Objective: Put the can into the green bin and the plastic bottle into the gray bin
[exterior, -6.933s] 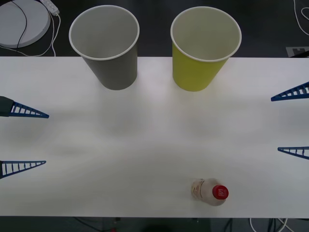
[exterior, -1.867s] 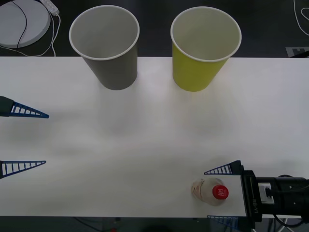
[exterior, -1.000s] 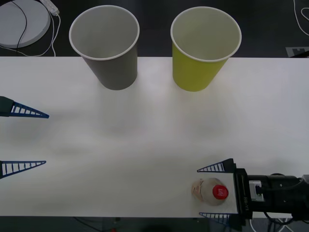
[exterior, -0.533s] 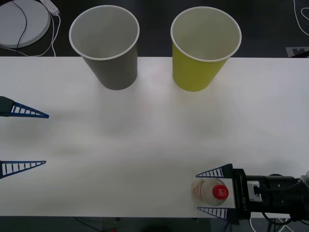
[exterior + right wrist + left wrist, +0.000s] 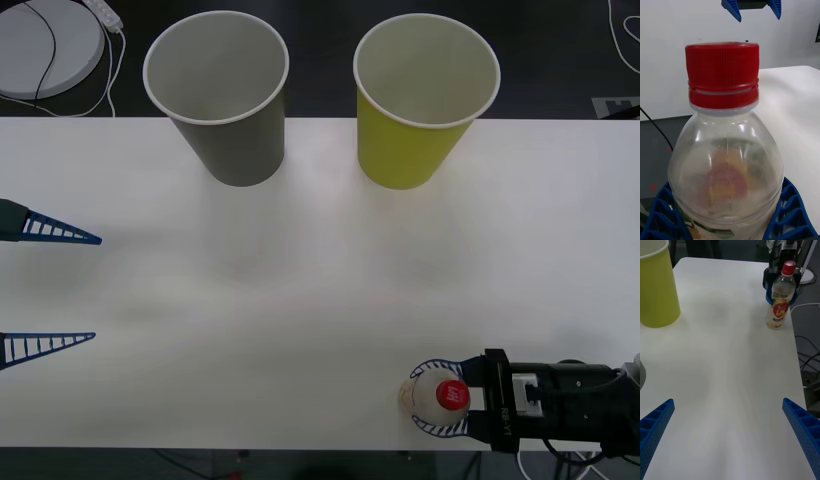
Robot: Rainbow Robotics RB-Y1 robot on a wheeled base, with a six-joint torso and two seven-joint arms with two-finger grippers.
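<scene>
right end effector [image 5: 441, 398] pinching plastic bottle [image 5: 432, 397] at its shoulder | left end effector [image 5: 50, 288] spread, idle | risk: high grip lets bottle swing or slip before gray bin [image 5: 222, 98], or clip its rim

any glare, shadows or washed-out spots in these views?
Front view: table evenly bright, faint soft shadows under the gray bin and green bin. Right wrist view: small highlights on the bottle held in the right pincer. Left wrist view: broad pale sheen on the tabletop; left pincer open.
</scene>
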